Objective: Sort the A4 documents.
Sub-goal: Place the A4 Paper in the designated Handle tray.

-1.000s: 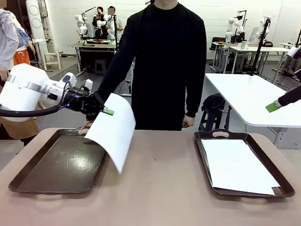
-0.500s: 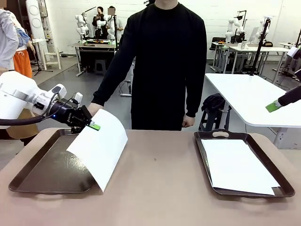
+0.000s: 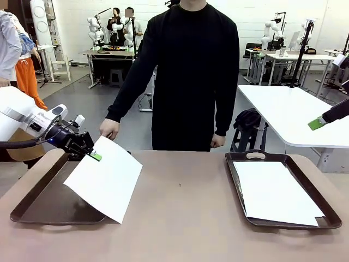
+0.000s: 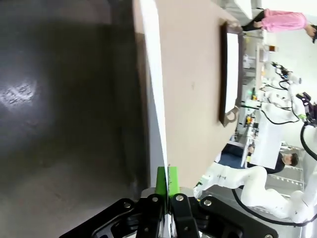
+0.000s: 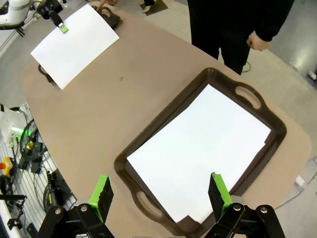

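Where left claw [image 3: 96, 156] pinches: near middle of sheet's [image 3: 104, 179] edge.

The held sheet [image 3: 103, 184] is plain white, as are the sheets [image 3: 274, 190] in the right tray [image 3: 328, 206] (dark brown, glossy, like the left tray [image 3: 42, 203]). The tabletop [image 3: 185, 218] is pale brown, the person's sweater [image 3: 192, 65] black, and the gripper pads [image 5: 103, 195] bright green on black fingers.
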